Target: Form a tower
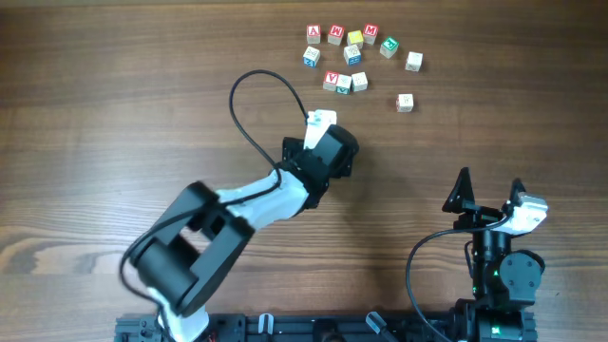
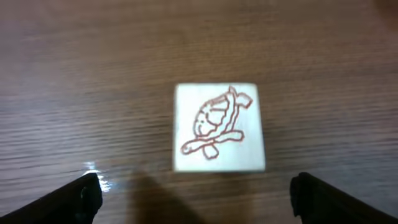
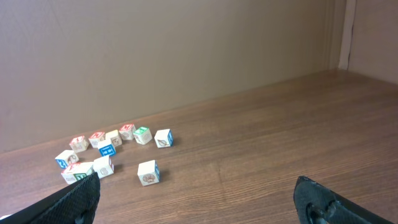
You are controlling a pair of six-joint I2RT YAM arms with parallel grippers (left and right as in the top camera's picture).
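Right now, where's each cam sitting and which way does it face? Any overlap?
Overhead: above the table, looking straight down; shows left gripper and right gripper.
Left wrist: behind left gripper, looking down at turtle cube; own open fingertips at bottom corners.
Right wrist: behind right gripper, low, facing across to the wall; own fingertips at bottom corners.
Shared: overhead and right wrist both see the loose cubes.
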